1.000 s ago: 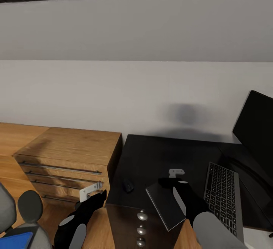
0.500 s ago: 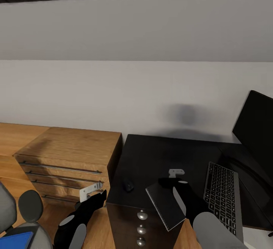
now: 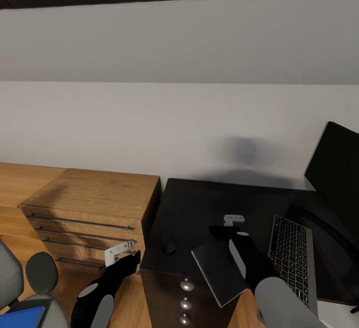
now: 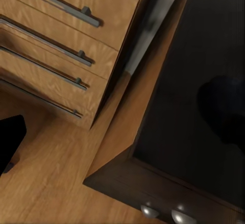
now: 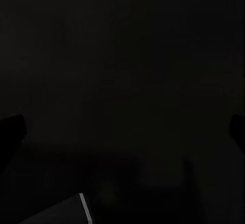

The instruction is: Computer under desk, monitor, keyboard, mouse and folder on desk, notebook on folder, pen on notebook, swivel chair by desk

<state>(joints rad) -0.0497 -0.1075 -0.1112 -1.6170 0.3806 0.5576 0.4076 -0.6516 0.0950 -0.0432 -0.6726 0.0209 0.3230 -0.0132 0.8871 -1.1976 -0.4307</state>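
I read no brand, label or writing anywhere. My right pincer [image 3: 223,231] hangs over the long black-topped desk [image 3: 209,203]; I cannot tell whether its jaws grip. The thin black-covered notebook [image 3: 217,269] lies just beside it, overhanging the front edge. The slim black keyboard [image 3: 291,255] sits near its other side, the wide black monitor [image 3: 335,168] beyond. The small dark oval mouse [image 3: 168,246] rests between both pincers. My left pincer [image 3: 133,255] hovers off the desk, before the light-wood dresser [image 3: 89,203]; state indeterminable. The bright-blue folder [image 3: 20,316] lies on the grey swivel chair [image 3: 35,288].
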